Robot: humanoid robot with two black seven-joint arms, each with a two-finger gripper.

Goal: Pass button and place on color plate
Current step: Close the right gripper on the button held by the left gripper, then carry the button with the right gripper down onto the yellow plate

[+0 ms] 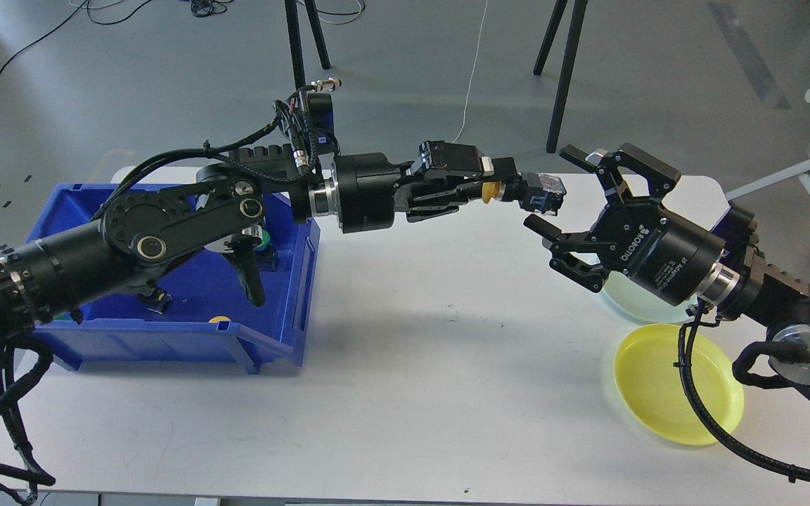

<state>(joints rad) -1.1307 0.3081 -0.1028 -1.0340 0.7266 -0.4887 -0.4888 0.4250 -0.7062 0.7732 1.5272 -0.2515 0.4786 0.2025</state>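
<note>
left arm reaches across from the left, its gripper [528, 191] clamped on a yellow button [491, 192], held in the air above the middle of the white tabletop [412, 365]. the button sits pinched between the fingers, a small yellow part and the dark block beyond the fingertips showing. right arm comes in from the right, its gripper [577, 197] spread wide, fingers apart, facing the left gripper and just beside its tip; no contact with the button visible. the upper finger [630, 163] rides higher than the left gripper, the lower finger [553, 232] below it. yellow plate [658, 379] lies on the tabletop near the right front edge, partly crossed by a black cable [693, 393] of the right arm. a second pale greenish plate [623, 299] sits just behind it, mostly hidden under the right gripper body. blue bin [292, 281] stands on the left side of the tabletop, largely covered by the left arm; a few small parts show inside, one green [262, 244] and one yellow [219, 320], the rest too hidden to tell. button is well apart from both plates.
</note>
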